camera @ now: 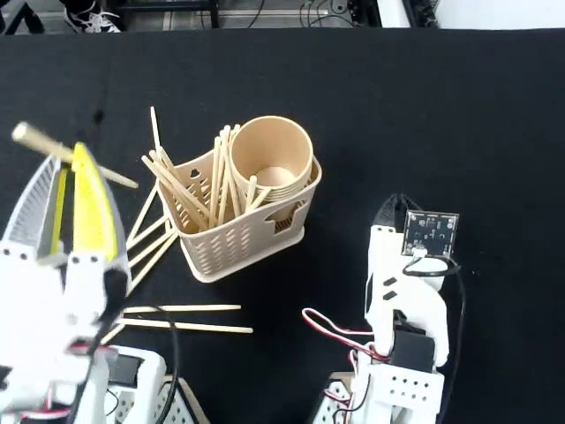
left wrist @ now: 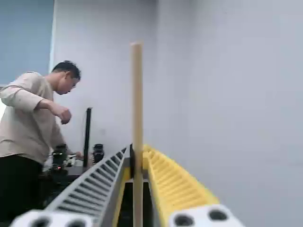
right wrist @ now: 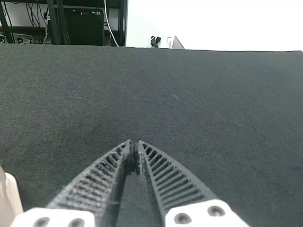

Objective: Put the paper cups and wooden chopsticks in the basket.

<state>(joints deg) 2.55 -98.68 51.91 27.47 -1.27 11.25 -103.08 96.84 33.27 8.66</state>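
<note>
The task looks well past halfway. In the high view the basket (camera: 252,238) stands near the middle of the black table (camera: 441,106). The paper cups (camera: 271,157) sit nested as one stack in the basket's 3 o'clock end, and no cup lies loose on the cloth, so that part of the job appears done. A bundle of basket chopsticks (camera: 181,190) stands tilted in the 9 o'clock end, with a few more upright against the stack.

The left gripper (camera: 71,157) is raised off the table at the basket's 9 o'clock. Its jaws are drawn narrow on a held chopstick (camera: 75,157), which lies across the tips and points roughly from 10 o'clock to 4 o'clock. In the left wrist view the same held chopstick (left wrist: 137,94) rises straight out between the tips of the left gripper (left wrist: 137,153). It is clamped but not yet over the basket, so this stick is likely the one being carried in.

Some sticks remain on the cloth. A fan of loose chopsticks (camera: 146,237) lies just beside the basket at its 8 o'clock, and a pair of chopsticks (camera: 181,316) lies at its 7 o'clock, well apart from the wall.

The right gripper (camera: 397,205) rests low at the basket's 3 o'clock, apart from it. Its jaws are closed together on nothing, as the right wrist view confirms for the right gripper (right wrist: 134,144).
</note>
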